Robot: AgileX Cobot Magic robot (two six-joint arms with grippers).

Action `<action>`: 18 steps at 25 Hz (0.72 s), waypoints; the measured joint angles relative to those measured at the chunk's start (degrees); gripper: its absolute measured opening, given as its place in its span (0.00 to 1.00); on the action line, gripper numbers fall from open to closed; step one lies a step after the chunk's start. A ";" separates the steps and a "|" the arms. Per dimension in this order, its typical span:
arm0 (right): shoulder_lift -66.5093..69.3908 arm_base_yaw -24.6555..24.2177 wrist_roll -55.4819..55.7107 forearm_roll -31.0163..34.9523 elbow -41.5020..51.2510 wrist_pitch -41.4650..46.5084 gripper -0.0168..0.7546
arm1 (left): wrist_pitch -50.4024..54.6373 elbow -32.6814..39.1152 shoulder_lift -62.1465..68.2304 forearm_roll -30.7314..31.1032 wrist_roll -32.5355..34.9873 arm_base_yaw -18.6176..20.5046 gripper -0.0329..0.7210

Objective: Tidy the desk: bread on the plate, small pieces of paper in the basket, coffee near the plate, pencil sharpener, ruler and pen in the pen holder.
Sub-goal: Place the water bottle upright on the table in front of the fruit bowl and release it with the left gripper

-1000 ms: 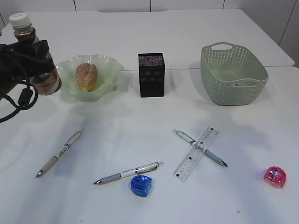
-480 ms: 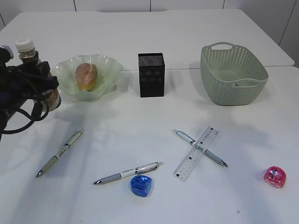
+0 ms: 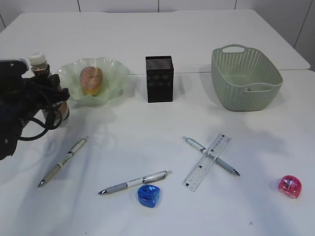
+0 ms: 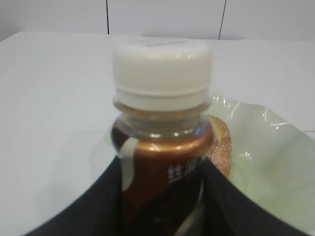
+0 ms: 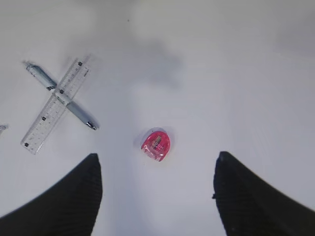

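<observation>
The left end effector (image 4: 162, 196) is gripping a brown coffee bottle (image 3: 46, 93) with a white cap, holding it upright just beside the left edge of the green plate (image 3: 112, 73), where the bread (image 3: 91, 80) is sitting. The right end effector (image 5: 157, 196) is hanging above the white tabletop (image 3: 147, 142) with its jaws spread and nothing between them, over the pink pencil sharpener (image 5: 156, 144). Nearby, a clear ruler (image 3: 207, 162) is lying crossed with a pen (image 3: 211, 156), in front of the black pen holder (image 3: 159, 78) and green basket (image 3: 246, 78).
</observation>
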 joint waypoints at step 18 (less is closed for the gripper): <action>0.00 0.00 0.00 -0.47 0.00 0.00 0.74 | 0.34 -0.58 2.57 3.83 0.00 0.43 0.43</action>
